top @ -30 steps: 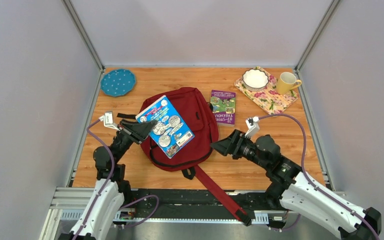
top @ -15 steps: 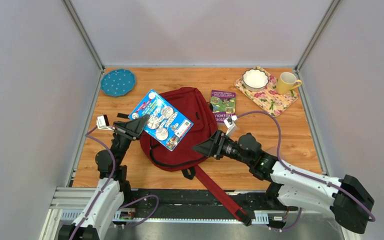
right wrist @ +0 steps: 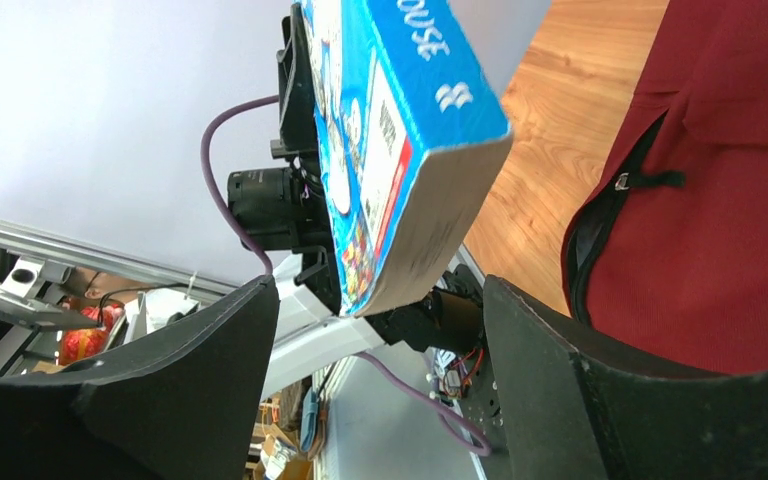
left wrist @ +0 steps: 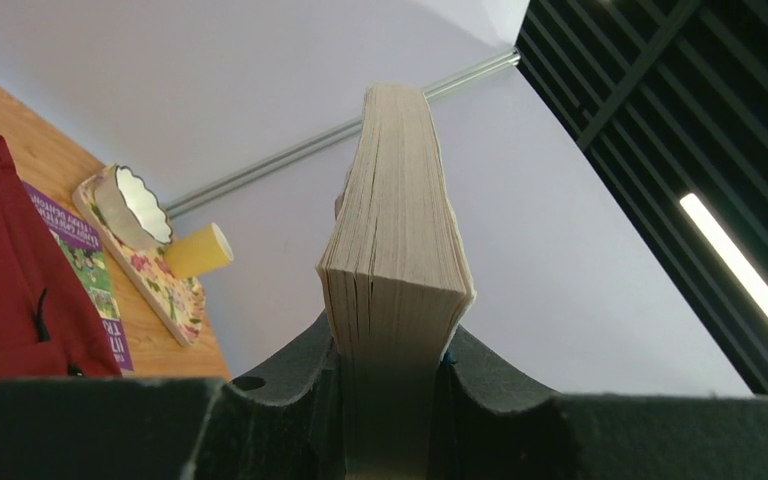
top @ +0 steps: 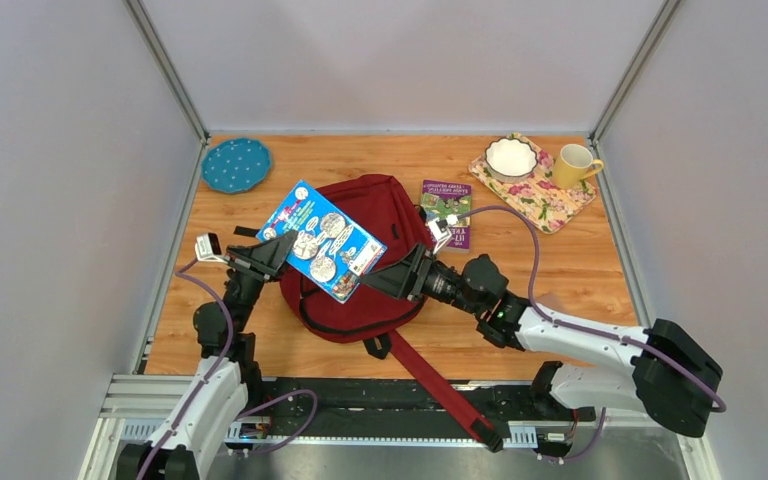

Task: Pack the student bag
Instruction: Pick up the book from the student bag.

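Your left jaws are clamped on the page edge of a thick blue paperback (top: 322, 240), holding it tilted over the upper left part of the student bag (top: 392, 215). In the left wrist view only its fanned page edge shows, running up the middle of the frame.

The bag lies flat at the centre of the bench (top: 590, 260). One strap (top: 440, 388) trails off the near edge toward the bottom of the frame.

Your right jaws stand apart, one on each side of the paperback's lower right corner, and do not appear to touch it.

The paperback and the right arm hide much of the bag's front, so you cannot tell whether the main zipper is open. The right wrist view shows a black zipper pull (right wrist: 645, 180). The purple book (top: 447, 205) right of the bag is partly covered by the right wrist. The paperback's cover title is cut off.
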Controlling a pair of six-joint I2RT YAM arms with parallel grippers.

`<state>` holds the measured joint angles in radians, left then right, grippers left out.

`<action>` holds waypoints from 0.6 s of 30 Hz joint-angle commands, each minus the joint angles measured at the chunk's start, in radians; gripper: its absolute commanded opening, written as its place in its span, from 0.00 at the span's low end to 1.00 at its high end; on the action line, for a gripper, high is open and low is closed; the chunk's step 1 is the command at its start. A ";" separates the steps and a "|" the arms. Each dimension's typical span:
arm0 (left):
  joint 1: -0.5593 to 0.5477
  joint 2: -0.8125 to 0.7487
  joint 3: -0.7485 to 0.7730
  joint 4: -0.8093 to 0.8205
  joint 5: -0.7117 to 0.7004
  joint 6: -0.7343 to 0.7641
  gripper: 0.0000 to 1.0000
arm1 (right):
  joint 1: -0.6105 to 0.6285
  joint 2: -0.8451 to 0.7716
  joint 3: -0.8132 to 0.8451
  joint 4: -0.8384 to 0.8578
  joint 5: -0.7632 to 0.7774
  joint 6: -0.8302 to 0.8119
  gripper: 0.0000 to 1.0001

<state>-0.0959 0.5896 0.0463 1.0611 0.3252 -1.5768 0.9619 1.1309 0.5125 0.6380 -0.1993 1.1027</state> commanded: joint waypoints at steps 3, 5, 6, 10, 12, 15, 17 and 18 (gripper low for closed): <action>-0.014 0.042 -0.009 0.206 -0.032 -0.127 0.00 | 0.006 0.076 0.075 0.075 0.047 -0.026 0.78; -0.021 0.062 -0.008 0.240 -0.025 -0.135 0.00 | 0.006 0.104 0.095 0.084 0.047 -0.044 0.78; -0.022 0.070 -0.005 0.249 -0.022 -0.141 0.00 | 0.006 0.113 0.104 0.086 0.047 -0.047 0.78; -0.042 0.117 -0.016 0.321 -0.034 -0.164 0.00 | 0.005 0.164 0.149 0.127 0.023 -0.047 0.77; -0.048 0.133 -0.022 0.341 -0.037 -0.175 0.00 | 0.005 0.194 0.165 0.156 0.011 -0.032 0.65; -0.054 0.156 -0.028 0.359 -0.026 -0.192 0.00 | 0.003 0.224 0.153 0.233 0.008 -0.003 0.49; -0.054 0.167 -0.033 0.366 -0.018 -0.195 0.00 | 0.003 0.233 0.136 0.296 0.009 0.011 0.24; -0.056 0.165 -0.037 0.364 -0.015 -0.193 0.00 | 0.001 0.233 0.115 0.314 0.011 0.017 0.15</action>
<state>-0.1444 0.7559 0.0414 1.2156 0.3290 -1.7061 0.9619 1.3525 0.6407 0.7765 -0.1913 1.0943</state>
